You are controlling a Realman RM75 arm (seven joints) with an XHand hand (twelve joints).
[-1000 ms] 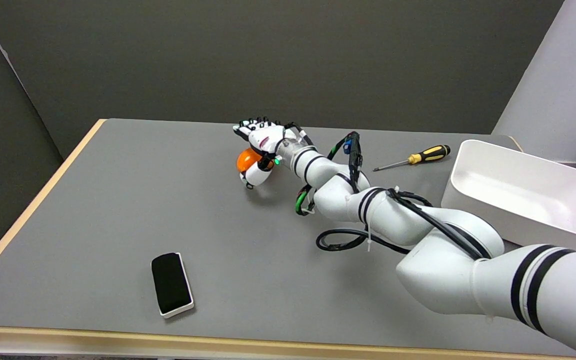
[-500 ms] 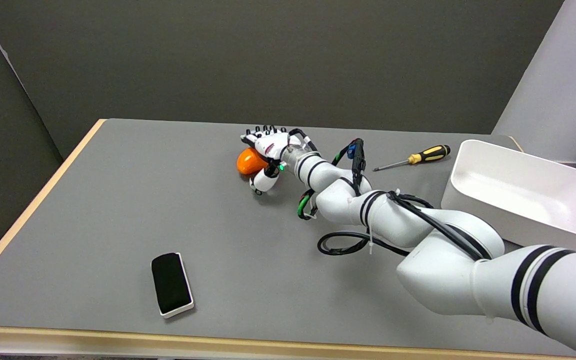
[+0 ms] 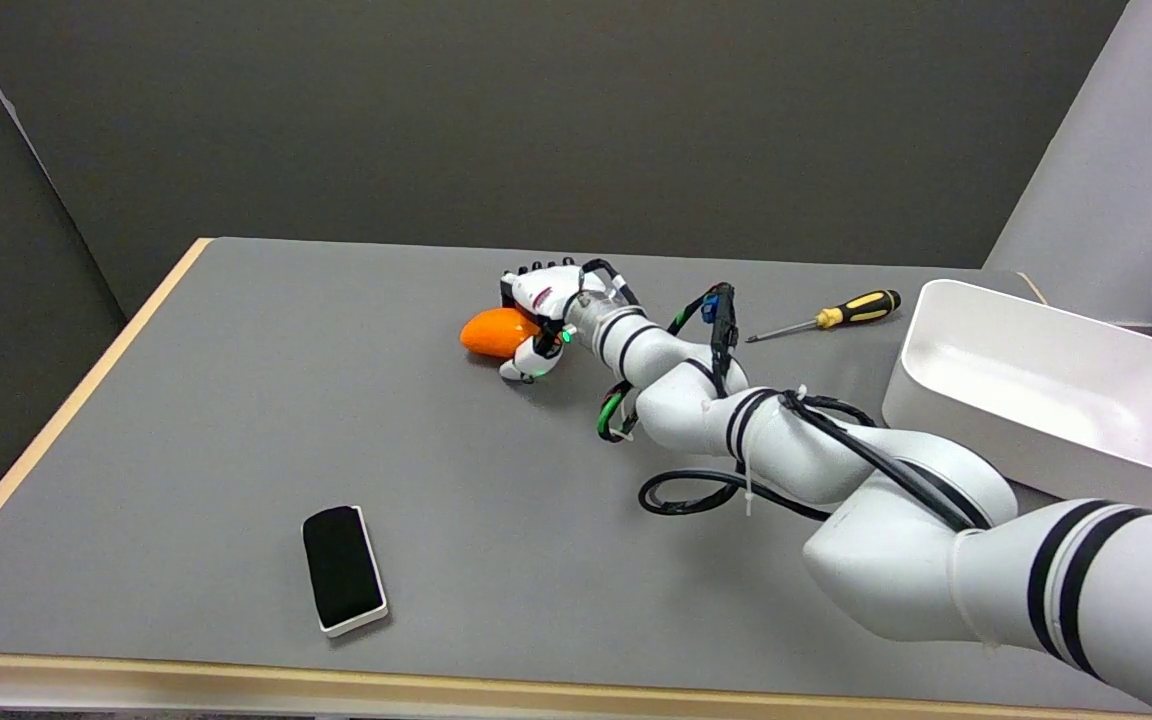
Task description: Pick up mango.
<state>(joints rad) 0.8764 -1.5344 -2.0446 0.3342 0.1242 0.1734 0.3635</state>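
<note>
The orange mango [image 3: 489, 333] lies low over the grey table [image 3: 236, 400] at the middle back, its pointed end to the left. My right hand [image 3: 540, 312] is at the mango's right end. Its fingers [image 3: 536, 278] curl over the top and the thumb [image 3: 524, 364] sits under the near side, so the hand holds that end. Most of the fruit sticks out to the left of the hand. Whether the mango touches the table I cannot tell.
A yellow-and-black screwdriver [image 3: 831, 315] lies at the back right. A white bin [image 3: 1046, 395] stands at the right edge. A black eraser with a white rim [image 3: 343, 568] lies near the front edge. A loop of black cable [image 3: 696, 492] hangs off my arm.
The hand has moved right and lower toward the table. The mango, mostly covered by the hand before, now shows more and points left.
</note>
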